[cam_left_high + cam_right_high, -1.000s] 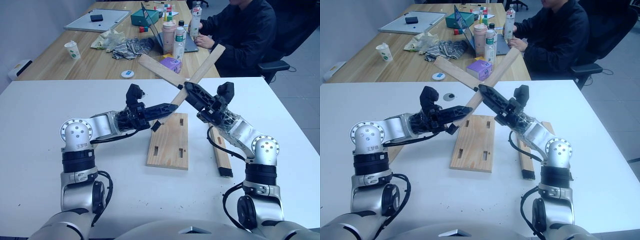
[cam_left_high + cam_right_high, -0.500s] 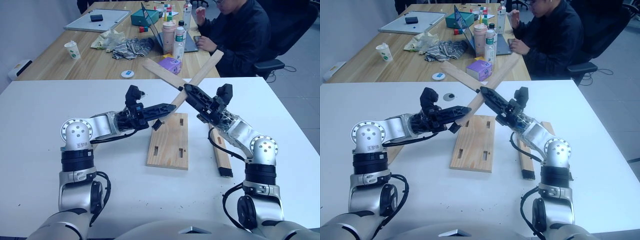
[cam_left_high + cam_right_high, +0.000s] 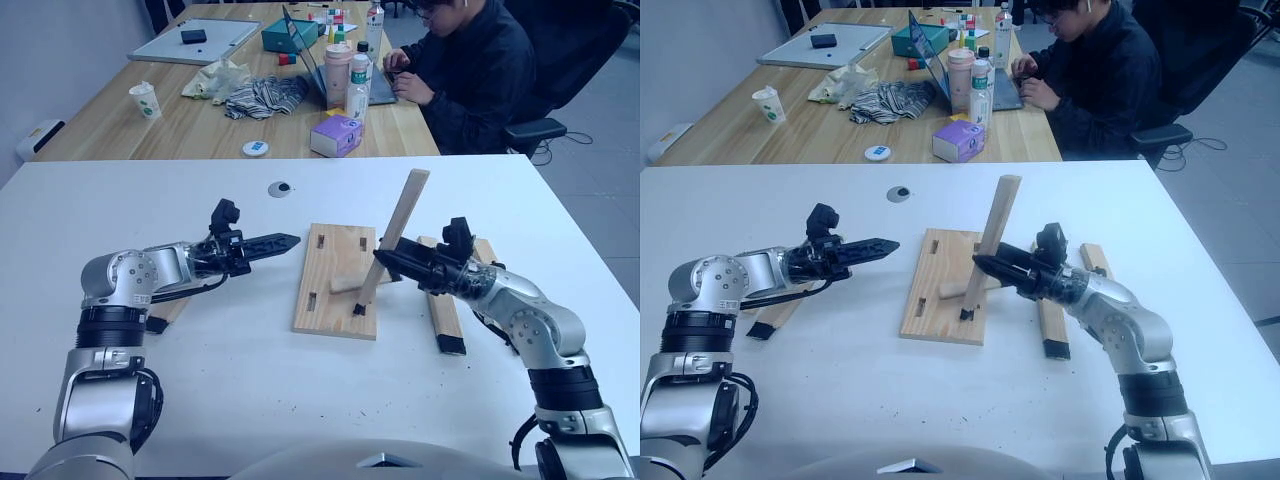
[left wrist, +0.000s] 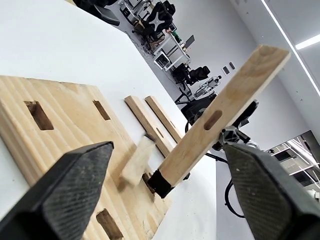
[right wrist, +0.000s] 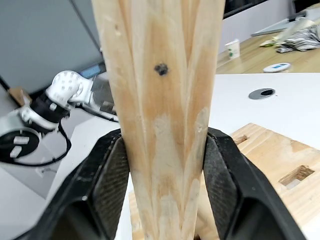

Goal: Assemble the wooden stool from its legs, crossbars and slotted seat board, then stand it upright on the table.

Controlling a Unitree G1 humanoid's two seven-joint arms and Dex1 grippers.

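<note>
Across the white table point(image 3: 200, 380) in front of me the slotted seat board point(image 3: 325, 290) is lying flat. The leg point(image 3: 398, 220) is standing on it, its dark-capped foot resting at the near right slot; I cannot tell whether it is seated there. I am clamping that leg low down in my right gripper point(image 3: 385, 262), the fingers point(image 5: 107, 185) pressing on both its sides. Its long axis is running steeply up, the top leaning away from me and to my right. It is showing pale grained wood, a small dark knot and one oblong slot. A short wooden piece point(image 3: 345, 283) is moving over the board just beside the foot. My left gripper point(image 3: 288, 240) is hovering left of the board, apart from it, fingers spread wide and holding nothing. Another leg point(image 3: 445, 318) is lying on the table right of the board, with a second bar point(image 3: 486, 250) near it.
</note>
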